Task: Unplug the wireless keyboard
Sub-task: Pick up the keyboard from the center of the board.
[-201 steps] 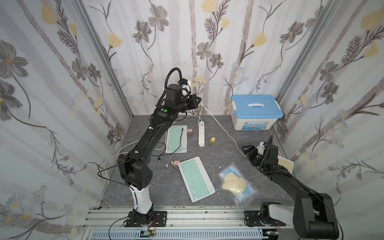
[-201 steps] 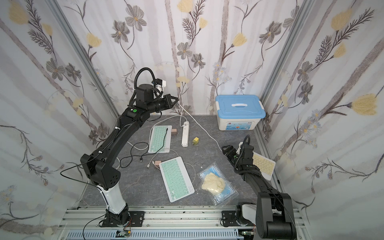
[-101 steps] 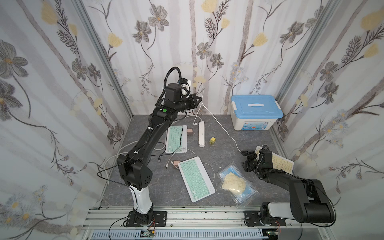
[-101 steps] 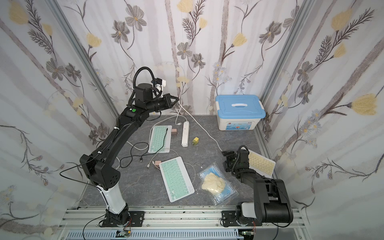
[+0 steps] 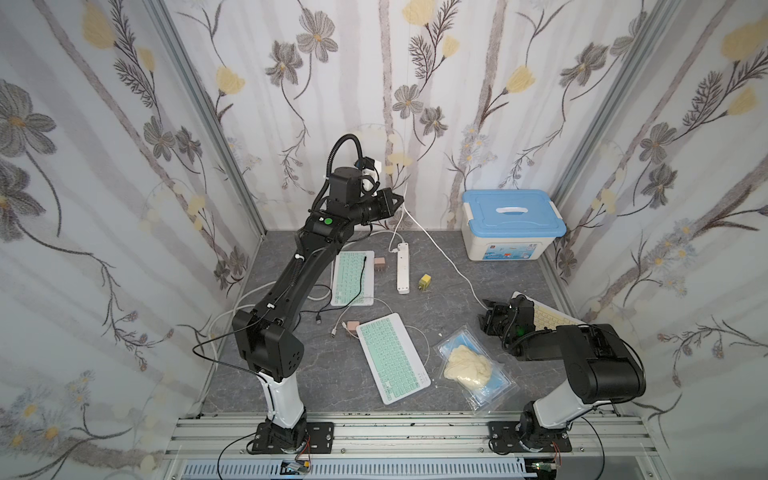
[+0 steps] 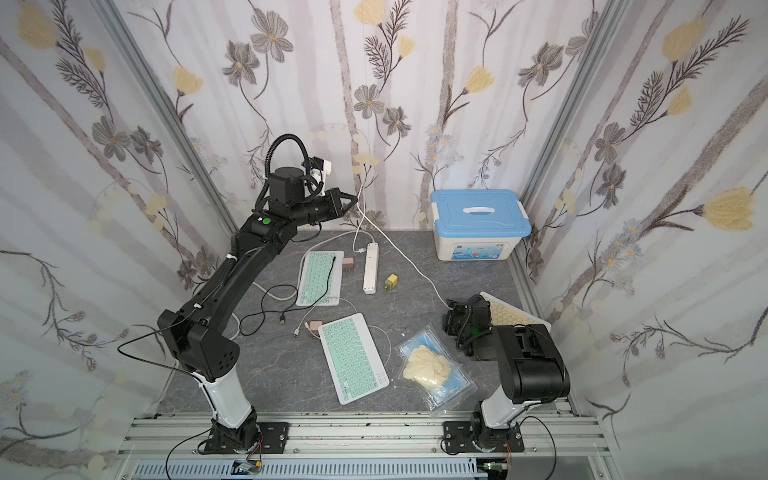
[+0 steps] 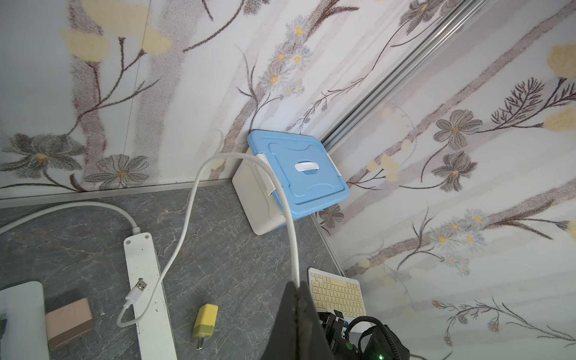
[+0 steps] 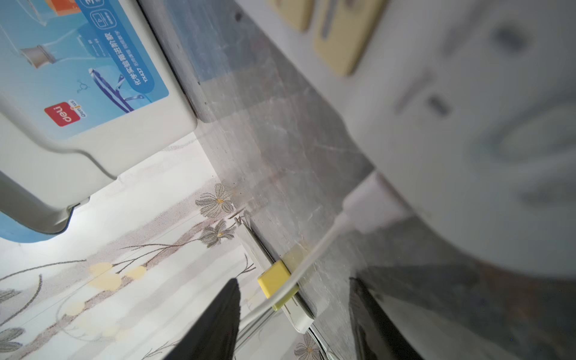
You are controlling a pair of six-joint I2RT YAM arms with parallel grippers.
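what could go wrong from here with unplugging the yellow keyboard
The left gripper is shut on the white cable, holding it raised and nearly straight down to the yellow keyboard; with the plug still in, a pull might drag the keyboard.
The right gripper's jaws stand apart around the cable near the plug; closing on cable instead of plug could strain the joint.
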